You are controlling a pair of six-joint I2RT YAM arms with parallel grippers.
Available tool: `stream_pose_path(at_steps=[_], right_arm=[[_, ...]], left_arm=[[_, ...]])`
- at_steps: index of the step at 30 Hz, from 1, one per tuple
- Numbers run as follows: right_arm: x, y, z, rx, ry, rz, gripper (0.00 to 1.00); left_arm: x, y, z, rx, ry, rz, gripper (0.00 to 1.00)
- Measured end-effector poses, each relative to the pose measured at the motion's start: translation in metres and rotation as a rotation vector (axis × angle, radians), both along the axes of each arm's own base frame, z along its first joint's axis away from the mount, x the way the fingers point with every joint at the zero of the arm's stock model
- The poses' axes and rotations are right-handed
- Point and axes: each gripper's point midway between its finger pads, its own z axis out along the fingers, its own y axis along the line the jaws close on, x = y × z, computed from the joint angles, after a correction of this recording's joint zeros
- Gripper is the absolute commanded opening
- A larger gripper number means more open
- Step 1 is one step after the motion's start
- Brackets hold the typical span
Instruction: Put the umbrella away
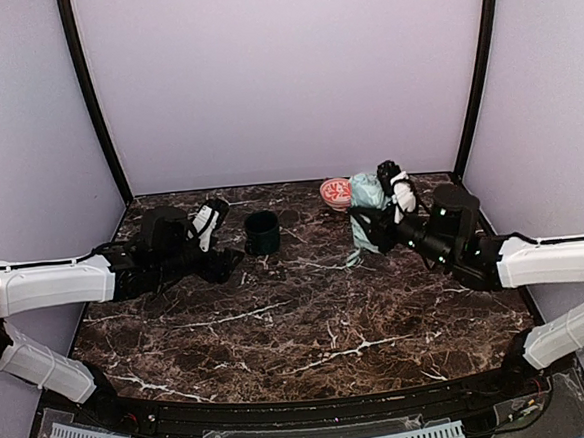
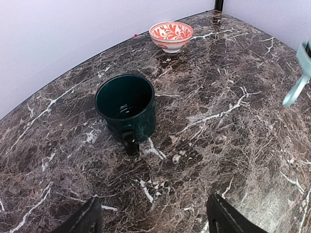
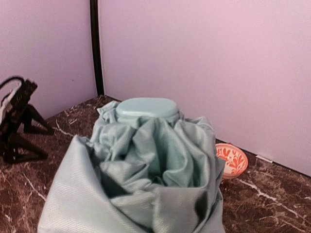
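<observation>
The umbrella point(image 1: 365, 206) is a folded bundle of pale mint-green fabric, held above the table at the back right. My right gripper point(image 1: 378, 225) is shut on it. In the right wrist view the umbrella point(image 3: 146, 170) fills the lower middle of the frame, with its mint cap on top, and the fabric hides my fingers. Its strap hangs down toward the table point(image 1: 355, 257) and shows at the right edge of the left wrist view point(image 2: 297, 90). My left gripper point(image 1: 232, 258) is open and empty, low over the table just left of the mug; its gap point(image 2: 154, 216) faces the mug.
A dark green mug point(image 1: 263, 231) stands at the back centre, its handle toward my left gripper point(image 2: 126, 108). A small red-and-white bowl point(image 1: 335, 190) sits by the back wall, beside the umbrella point(image 3: 232, 159). Purple walls enclose the marble table point(image 1: 310, 328).
</observation>
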Motion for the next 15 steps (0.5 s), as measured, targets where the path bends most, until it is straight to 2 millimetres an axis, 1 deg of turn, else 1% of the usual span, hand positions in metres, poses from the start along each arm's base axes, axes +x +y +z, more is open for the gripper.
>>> stream_pose_path(at_steps=[1,3,6,8,10,12,14,15], right_arm=[[0.005,-0.001,0.026,0.016,-0.017,-0.023,0.35],[0.012,-0.003,0.070,0.044,-0.022,-0.063,0.36],[0.018,-0.001,0.097,0.052,0.020,-0.088,0.37],[0.024,0.003,0.107,0.047,0.089,-0.102,0.39],[0.030,0.009,0.103,0.025,0.179,-0.116,0.40],[0.034,0.013,0.088,-0.009,0.275,-0.133,0.41],[0.035,0.016,0.061,-0.061,0.386,-0.152,0.41],[0.034,0.017,0.044,-0.092,0.443,-0.160,0.41]], left_arm=[[0.000,0.000,0.000,0.001,0.002,0.000,0.75],[-0.001,0.001,-0.002,0.004,0.008,0.001,0.75],[-0.002,0.002,-0.005,0.014,0.021,0.001,0.75],[-0.003,0.002,-0.006,0.019,0.029,0.002,0.75],[-0.002,0.002,-0.003,0.017,0.029,0.003,0.75],[-0.003,0.002,-0.003,0.017,0.030,0.002,0.75],[-0.004,0.002,-0.005,0.022,0.039,-0.001,0.75],[-0.005,0.002,-0.006,0.025,0.044,-0.005,0.75]])
